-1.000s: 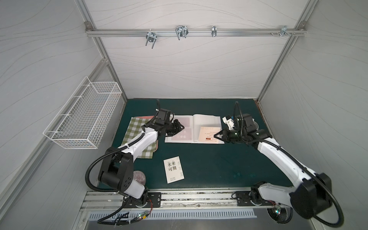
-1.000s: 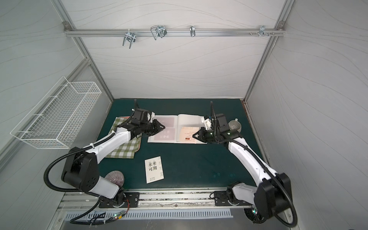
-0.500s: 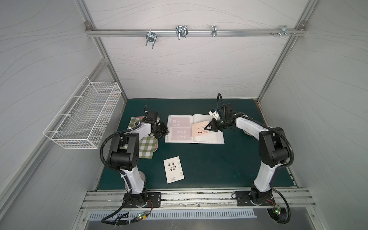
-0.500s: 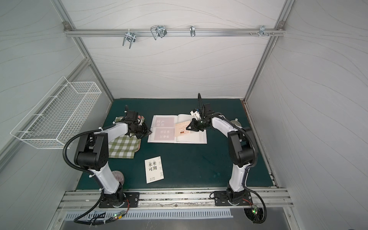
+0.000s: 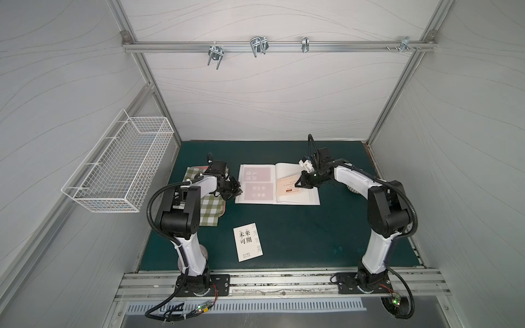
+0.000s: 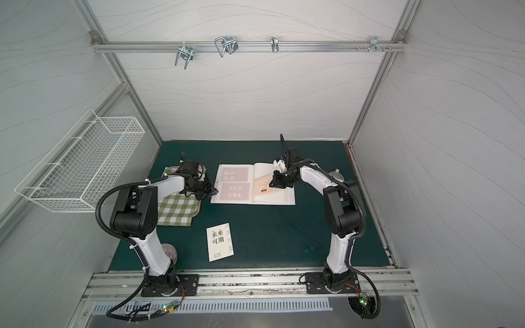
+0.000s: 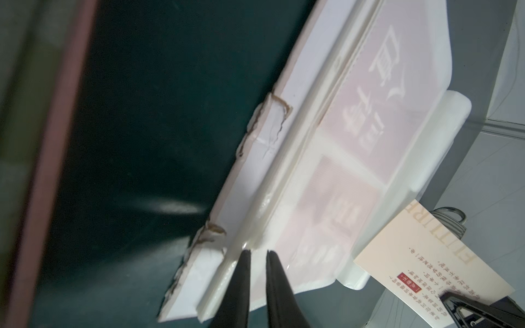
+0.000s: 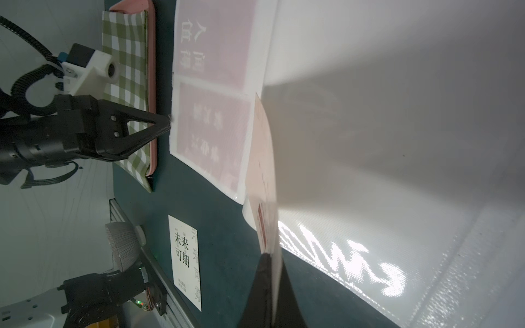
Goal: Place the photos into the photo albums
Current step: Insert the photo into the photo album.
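The cream card is pinched at one edge by the right gripper, whose tips are pressed together on it. It hangs tilted over the right-hand page of the open photo album, near the spine. The left gripper sits at the outer edge of the left page with its fingers a sliver apart (whether they nip the clear sleeve cannot be told). That page's two sleeves each hold a card, the upper card and the lower card, both reddish-pink through the plastic. The cream card carries small text and a red label. A white card with black characters lies flat on the green mat, well apart from both grippers.
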You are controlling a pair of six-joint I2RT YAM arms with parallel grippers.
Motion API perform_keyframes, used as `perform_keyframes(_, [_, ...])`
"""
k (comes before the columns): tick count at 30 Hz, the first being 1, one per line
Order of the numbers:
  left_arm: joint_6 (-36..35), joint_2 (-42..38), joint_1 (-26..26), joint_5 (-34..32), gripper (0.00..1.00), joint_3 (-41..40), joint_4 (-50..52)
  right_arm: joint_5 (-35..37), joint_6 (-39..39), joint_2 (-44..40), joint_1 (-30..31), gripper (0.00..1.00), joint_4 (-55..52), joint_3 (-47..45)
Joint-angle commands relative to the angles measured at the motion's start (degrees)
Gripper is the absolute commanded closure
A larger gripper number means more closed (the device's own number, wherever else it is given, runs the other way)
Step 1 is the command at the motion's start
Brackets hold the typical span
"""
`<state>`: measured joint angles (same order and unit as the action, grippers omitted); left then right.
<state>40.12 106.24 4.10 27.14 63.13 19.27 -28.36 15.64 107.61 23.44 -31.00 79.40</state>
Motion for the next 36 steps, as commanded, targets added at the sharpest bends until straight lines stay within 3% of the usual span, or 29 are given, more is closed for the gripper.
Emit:
perform_keyframes(1, [1.66,0.39,-0.65,1.33,0.84,-0.63,-2.49,3.81,0.55,1.47,1.88,1.00,-3.63,1.85])
perform_keyframes(16, [3.04,1.14,-0.99,2.87,0.83,-1.27,-3.86,3.44,6.96,2.45,2.92,1.00,-2.65,1.12])
perform_keyframes(22, [2.98,1.77,-1.01,3.09,0.83,-1.25,-3.62,-6.85,10.15,5.21,0.49,1.00,1.80,-1.46])
perform_keyframes(36, [3.53,2.73,-0.99,3.13,0.83,-1.70,-4.06,-19.13,8.19,11.45,-2.39,1.00,4.33,2.25])
